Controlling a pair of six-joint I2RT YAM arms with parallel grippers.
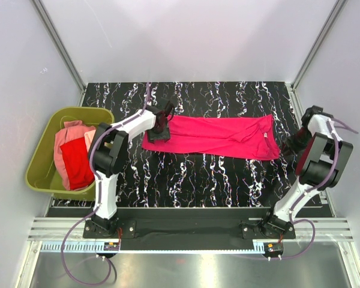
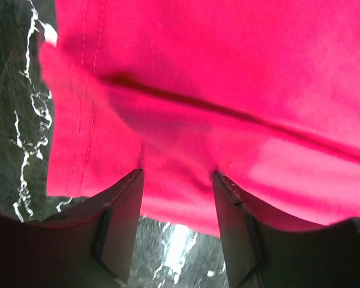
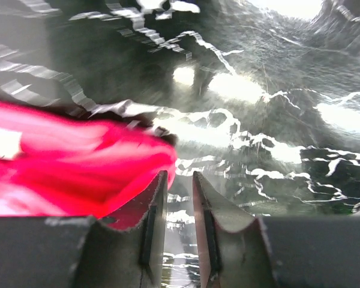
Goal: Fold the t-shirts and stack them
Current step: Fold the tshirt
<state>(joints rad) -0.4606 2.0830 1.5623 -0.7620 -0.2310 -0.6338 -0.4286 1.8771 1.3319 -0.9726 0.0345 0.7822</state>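
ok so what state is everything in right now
olive-green plastic tub, upright
bright magenta-pink cloth t-shirt, folded lengthwise, flat on table
red cloth t-shirt, lying in tub
pale salmon-pink cloth t-shirt, lying in tub
left gripper, open over magenta shirt's end
right gripper, slightly open, empty

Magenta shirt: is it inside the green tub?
No, the magenta shirt lies on the black marbled table, while the green tub at the left holds a red shirt and a salmon shirt.
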